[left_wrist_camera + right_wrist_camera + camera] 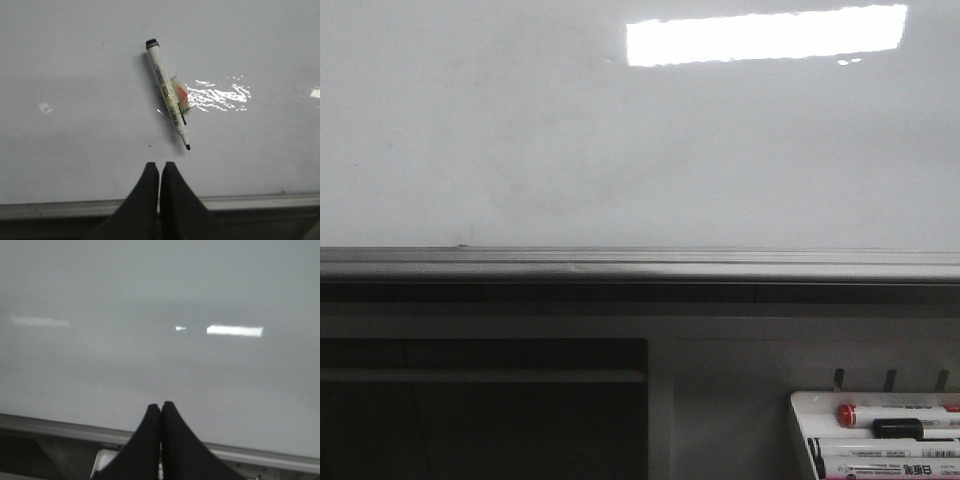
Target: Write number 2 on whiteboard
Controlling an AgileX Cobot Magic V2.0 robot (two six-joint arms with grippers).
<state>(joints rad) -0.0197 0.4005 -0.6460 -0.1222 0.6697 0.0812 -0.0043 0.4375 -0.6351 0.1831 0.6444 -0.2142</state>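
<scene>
The whiteboard (620,150) fills the upper front view, glossy white-grey with a bright light reflection (765,35) and a grey metal ledge (640,265) below it. No number 2 shows on it in any view. Neither gripper shows in the front view. In the left wrist view an uncapped white marker (167,95) with a black tip lies against the board surface (75,75), just beyond my left gripper (160,166), which is shut and empty. My right gripper (160,406) is shut and empty in front of bare board (150,315).
A small white marker tray (805,420) sits at the lower right below the ledge, holding a red-capped marker (895,412) and other markers. A corner of the tray (102,460) shows under the right gripper. A dark recess (480,410) lies at lower left.
</scene>
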